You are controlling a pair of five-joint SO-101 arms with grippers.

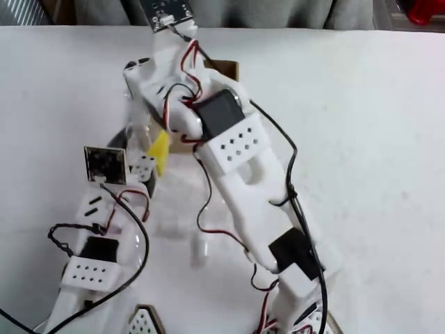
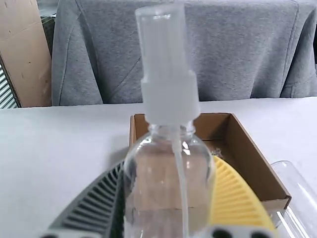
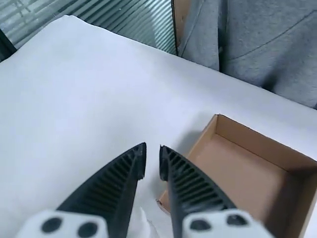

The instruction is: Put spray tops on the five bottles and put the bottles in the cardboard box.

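Note:
A clear glass bottle with a white spray top on its neck stands upright in my left gripper, which is shut on it between a grey finger and a yellow finger. In the high view this bottle sits left of the cardboard box, held by the left gripper. My right gripper hangs above the table beside the open cardboard box. Its black fingers are a narrow gap apart with nothing between them. The right arm hides most of the box from above.
Another clear bottle lies on the table by the box's near corner. A small pale item lies between the two arms. The right arm stretches diagonally across the middle. Grey cloth hangs behind the table's far edge.

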